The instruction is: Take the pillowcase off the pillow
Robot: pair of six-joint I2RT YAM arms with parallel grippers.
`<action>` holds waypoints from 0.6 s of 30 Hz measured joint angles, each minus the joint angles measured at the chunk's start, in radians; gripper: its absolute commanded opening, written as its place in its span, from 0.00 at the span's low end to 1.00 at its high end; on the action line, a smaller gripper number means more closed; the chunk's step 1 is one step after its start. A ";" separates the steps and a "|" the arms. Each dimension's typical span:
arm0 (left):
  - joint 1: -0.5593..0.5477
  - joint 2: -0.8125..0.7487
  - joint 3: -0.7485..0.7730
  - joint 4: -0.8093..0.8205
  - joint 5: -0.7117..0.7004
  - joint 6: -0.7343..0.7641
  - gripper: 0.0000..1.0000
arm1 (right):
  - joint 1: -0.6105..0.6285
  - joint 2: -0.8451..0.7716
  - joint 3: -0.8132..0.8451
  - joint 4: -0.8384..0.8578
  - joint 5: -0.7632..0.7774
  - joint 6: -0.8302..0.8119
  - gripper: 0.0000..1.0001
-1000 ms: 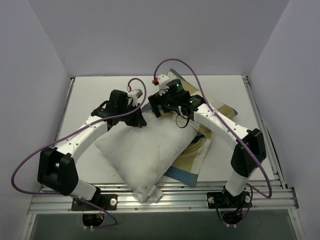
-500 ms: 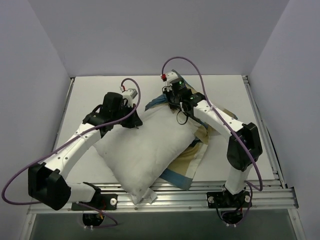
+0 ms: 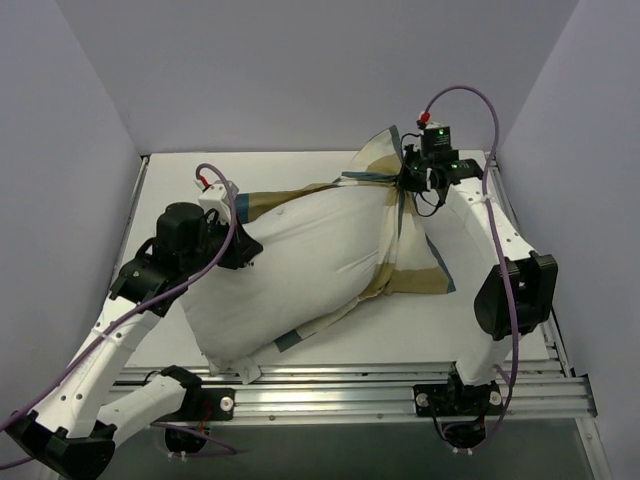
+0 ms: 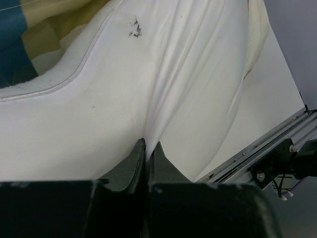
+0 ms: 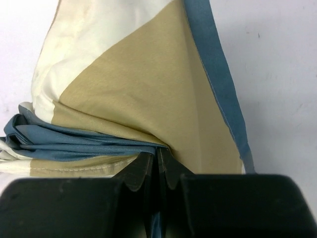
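The plain white pillow [image 3: 300,270] lies stretched across the table, pulled taut between both arms. My left gripper [image 3: 247,250] is at its left end, shut on a pinched fold of the white pillow cloth [image 4: 163,99]; the fingertips [image 4: 139,148] meet on the fold. The blue, tan and white pillowcase [image 3: 415,265] wraps the pillow's right end and bunches up at the back right. There my right gripper [image 3: 404,181] is shut on its gathered blue folds [image 5: 89,141]. A strip of pillowcase [image 4: 29,44] also shows along the pillow's far edge.
An aluminium rail [image 3: 350,385] runs along the table's near edge and also shows in the left wrist view [image 4: 277,148]. White walls close in the table [image 3: 500,340] on the left, back and right. The right arm's purple cable [image 3: 480,95] loops near the back right corner.
My right gripper closed on the pillowcase and swung to the back right, lifting the cloth. My left arm drew the pillow leftward, so pillow and case now stretch apart.
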 measured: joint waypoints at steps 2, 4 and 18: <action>0.000 -0.021 0.000 -0.016 -0.019 -0.009 0.02 | -0.036 -0.012 0.002 -0.030 -0.040 0.029 0.00; 0.000 -0.033 0.000 -0.028 -0.035 -0.017 0.02 | -0.069 -0.021 -0.001 -0.060 -0.089 0.051 0.00; 0.030 0.291 0.034 0.054 -0.149 0.018 0.74 | -0.003 -0.158 -0.275 0.154 -0.113 0.021 0.74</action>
